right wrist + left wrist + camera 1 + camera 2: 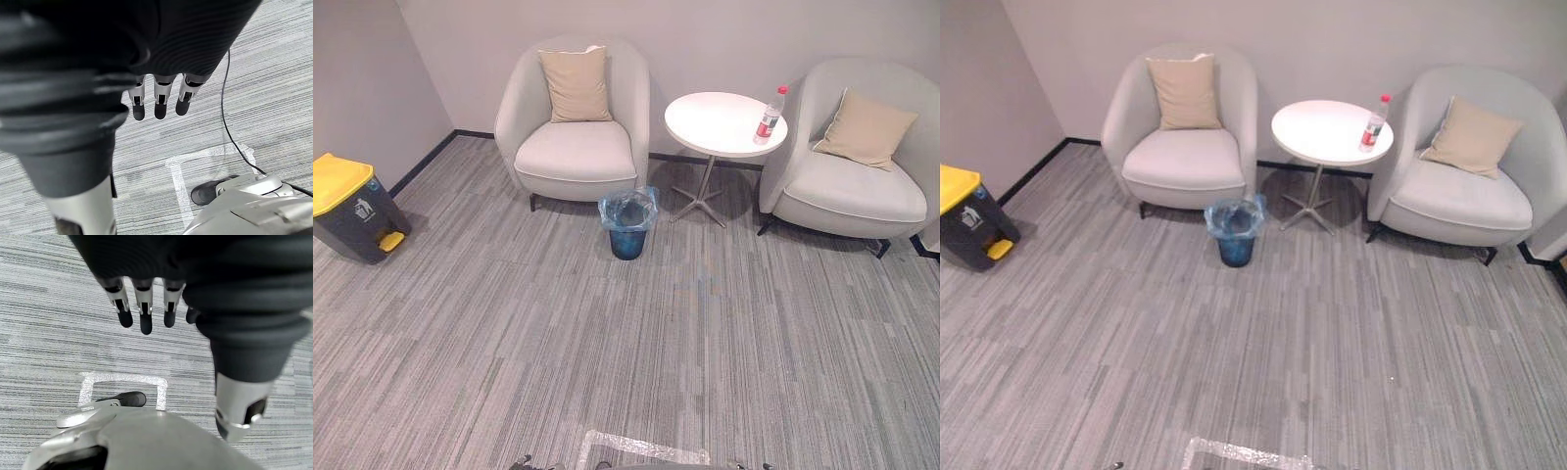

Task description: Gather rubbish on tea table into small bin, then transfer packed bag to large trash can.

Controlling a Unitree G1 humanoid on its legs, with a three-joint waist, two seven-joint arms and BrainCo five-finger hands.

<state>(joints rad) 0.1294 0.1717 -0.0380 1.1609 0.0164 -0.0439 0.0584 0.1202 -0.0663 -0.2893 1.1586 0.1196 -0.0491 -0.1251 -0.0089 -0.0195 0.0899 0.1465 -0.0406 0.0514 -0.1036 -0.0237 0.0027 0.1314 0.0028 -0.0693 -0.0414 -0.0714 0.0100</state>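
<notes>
Your left hand [145,303] and right hand [160,100] are hanging over the striped grey carpet [607,352], fingers straight, holding nothing. Farther out, the small blue bin with a plastic liner [627,223] is standing just before the round white tabletop [715,122]; the grey yellow-lidded trash can [347,206] is sitting well left. The red-capped clear plastic bottle [770,116] is standing upright by the tabletop's right edge.

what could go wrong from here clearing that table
The bottle stands upright close to the tea table's rim beside the right armchair; a glancing reach may tip it off. The small bin sits on the floor by the table's foot and the left armchair, so a close step could knock it over. The large trash can has its yellow lid shut, which could block the bag.
</notes>
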